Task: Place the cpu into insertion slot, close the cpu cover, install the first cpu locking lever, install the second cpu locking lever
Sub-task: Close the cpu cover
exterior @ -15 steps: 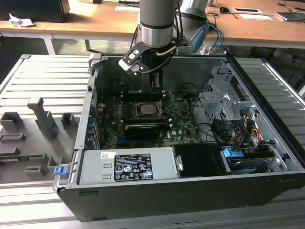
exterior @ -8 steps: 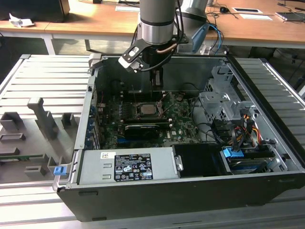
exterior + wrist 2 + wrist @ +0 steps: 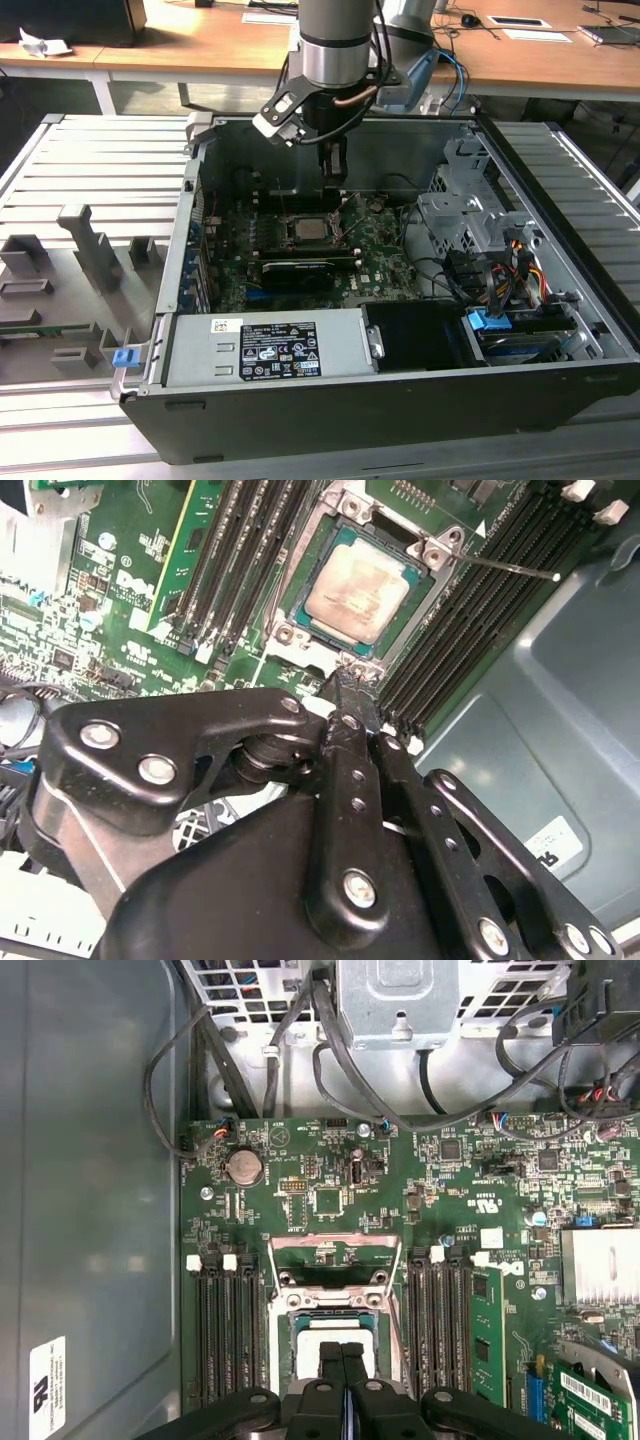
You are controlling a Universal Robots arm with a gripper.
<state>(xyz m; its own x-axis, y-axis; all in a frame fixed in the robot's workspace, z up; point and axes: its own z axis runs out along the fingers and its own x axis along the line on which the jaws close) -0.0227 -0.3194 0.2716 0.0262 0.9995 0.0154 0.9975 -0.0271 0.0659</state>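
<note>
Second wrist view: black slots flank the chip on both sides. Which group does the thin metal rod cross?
The group beside the grey case wall; the rod stretches over it. The other group, by the green card, has none.

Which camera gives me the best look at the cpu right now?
The second wrist view: the cpu shows whole, close up, with nothing in front of it. In the first wrist view the gripper covers its middle, leaving just the edges. The exterior view shows it small and far off.
</note>
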